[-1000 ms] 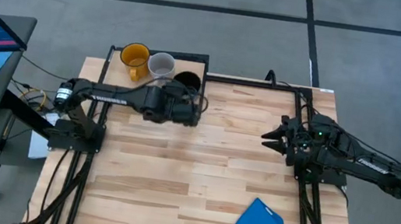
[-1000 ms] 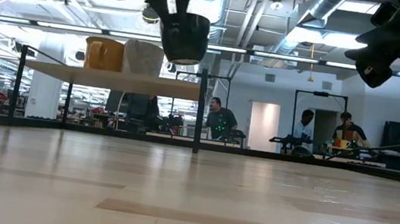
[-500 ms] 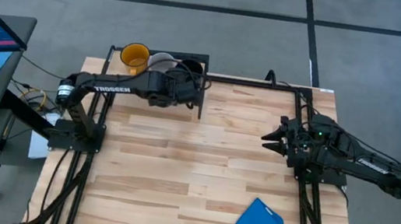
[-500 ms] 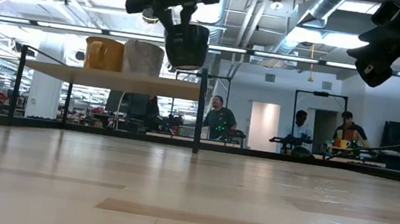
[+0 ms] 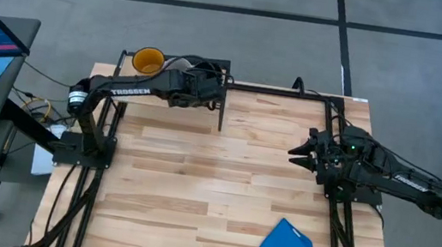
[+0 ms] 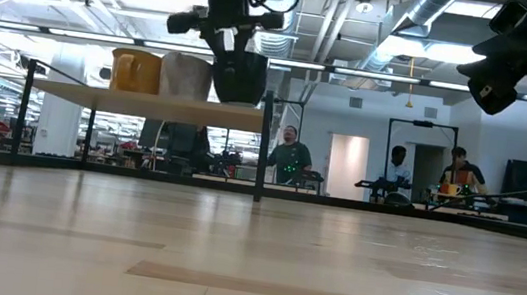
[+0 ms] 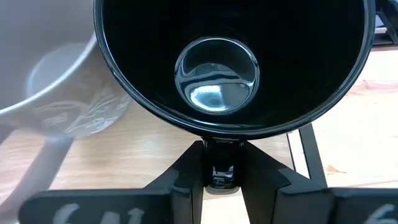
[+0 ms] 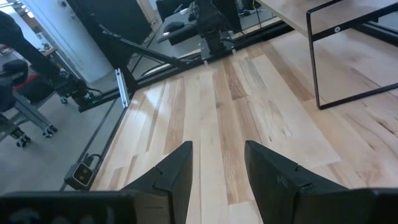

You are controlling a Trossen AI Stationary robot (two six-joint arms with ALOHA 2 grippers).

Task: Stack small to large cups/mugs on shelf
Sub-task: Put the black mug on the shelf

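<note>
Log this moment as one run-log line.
left gripper: shut on black mug, at shelf beside grey-white mug | yellow mug: on shelf | right gripper: open, idle above table

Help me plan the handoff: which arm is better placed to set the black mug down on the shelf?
Left. The left gripper is shut on the black mug right at the shelf, beside the grey mug. The right gripper hangs open far across the table.

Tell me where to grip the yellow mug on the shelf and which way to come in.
Grip the yellow mug by its rim wall from above: it stands upright, mouth open. Use the side away from the grey mug, which sits close beside it; the left end effector crowds that side.
</note>
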